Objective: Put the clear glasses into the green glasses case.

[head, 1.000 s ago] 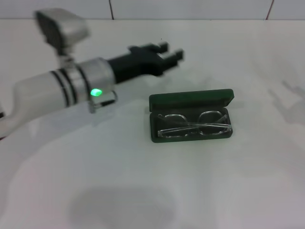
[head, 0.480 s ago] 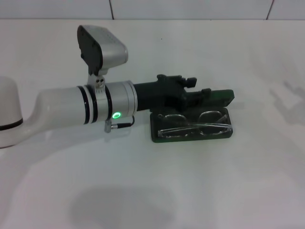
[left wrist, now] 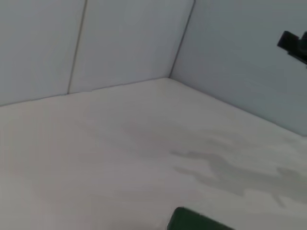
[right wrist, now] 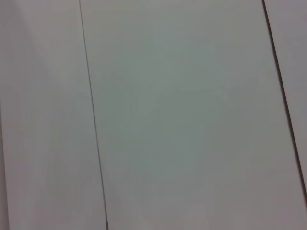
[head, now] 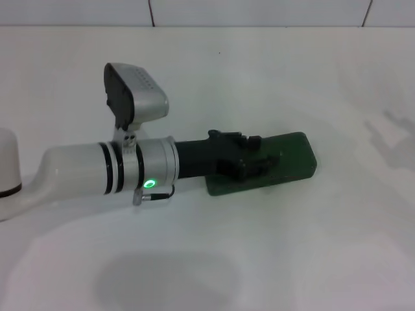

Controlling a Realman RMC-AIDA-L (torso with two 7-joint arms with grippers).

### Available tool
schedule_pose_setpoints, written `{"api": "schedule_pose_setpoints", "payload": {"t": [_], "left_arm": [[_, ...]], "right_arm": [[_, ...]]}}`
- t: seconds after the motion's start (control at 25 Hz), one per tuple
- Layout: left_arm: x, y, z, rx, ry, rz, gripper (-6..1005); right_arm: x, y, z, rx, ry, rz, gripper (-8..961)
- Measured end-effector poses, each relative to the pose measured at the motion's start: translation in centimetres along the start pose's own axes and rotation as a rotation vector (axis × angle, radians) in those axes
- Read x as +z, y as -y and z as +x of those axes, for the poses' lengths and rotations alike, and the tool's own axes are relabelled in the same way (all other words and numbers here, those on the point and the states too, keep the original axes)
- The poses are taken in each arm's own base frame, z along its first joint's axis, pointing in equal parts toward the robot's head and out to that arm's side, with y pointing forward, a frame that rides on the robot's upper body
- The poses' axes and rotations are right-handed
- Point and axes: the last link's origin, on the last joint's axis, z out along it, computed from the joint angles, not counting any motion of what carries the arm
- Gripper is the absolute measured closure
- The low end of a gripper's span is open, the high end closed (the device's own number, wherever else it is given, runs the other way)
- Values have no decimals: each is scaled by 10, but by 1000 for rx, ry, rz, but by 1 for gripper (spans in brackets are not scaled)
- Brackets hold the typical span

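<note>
The green glasses case (head: 292,155) lies shut on the white table, right of centre in the head view, with its lid down flat. The clear glasses are hidden; nothing of them shows outside the case. My left gripper (head: 262,150) reaches in from the left and rests on top of the lid's left half, its black fingers (head: 254,138) spread apart with nothing between them. In the left wrist view only one dark green corner of the case (left wrist: 196,223) shows at the edge. I cannot make out my right gripper for certain in any view.
The white table (head: 292,259) extends all around the case and meets a tiled wall (head: 259,11) at the back. A small black part (left wrist: 295,44) shows at the edge of the left wrist view; I cannot tell what it is.
The case stood open with the glasses lying inside. My left gripper came in from the back left, swung over the raised lid and pushed it down; the case is now shut.
</note>
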Motion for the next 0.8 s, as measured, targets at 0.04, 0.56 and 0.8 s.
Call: {"api": "schedule_pose_setpoints", "payload": {"t": [0.04,0.56,0.8], "left_arm": [[0,-1,0,-1,-3,-7,466],[-21,-6,19,21,-189,-72,449],[-50,-18,27,132,-334,-160,441]], "right_arm": [[0,0,0,1,0,0,436],[4,-11,-1,7,0,-84,425],[30,-45,-2,-40,-145,-481,420]]}}
